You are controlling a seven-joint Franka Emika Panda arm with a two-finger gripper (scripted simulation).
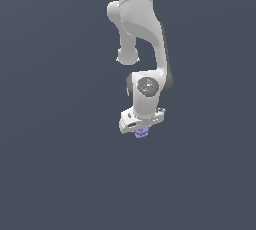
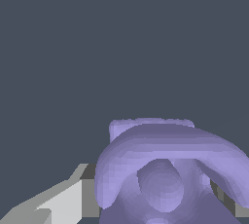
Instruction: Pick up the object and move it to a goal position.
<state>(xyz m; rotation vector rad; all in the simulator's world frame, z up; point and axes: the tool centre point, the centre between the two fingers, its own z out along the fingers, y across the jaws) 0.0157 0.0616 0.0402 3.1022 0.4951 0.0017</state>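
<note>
Lavender-purple object [image 1: 142, 133], small, lumpy, matte. In the exterior view it sits directly under the white gripper [image 1: 142, 130], poking out just below the hand, roughly mid-frame, slightly below centre. Only its lower part shows there; the rest is hidden by the gripper body. Much smaller than the hand above it.

Wrist view: same object [image 2: 165, 174] fills the lower part of the picture, very close to the camera. Broad curved band arches across it, a rounded knob sits under the arch, a flatter slab edge shows behind. Faceted shading, no markings.

Fingers: one light grey finger [image 2: 63, 201] visible beside the object in the wrist view, its inner dark face right up against the object's side. On the other side a small grey-and-dark piece at the frame edge, likely the second finger [image 2: 228, 201], also right at the object. So the fingers look closed in on the object with it between them; exact contact partly hidden by the object itself.

Arm [image 1: 142, 34]: white Panda links come down from the top of the exterior view, wrist joint with a grey round cap just above the hand, hand pointing downward and tilted slightly.

Background: plain dark slate-blue everywhere in both views. No worktop edge or surface line can be made out, so cannot tell whether the object rests on anything or hangs clear.
</note>
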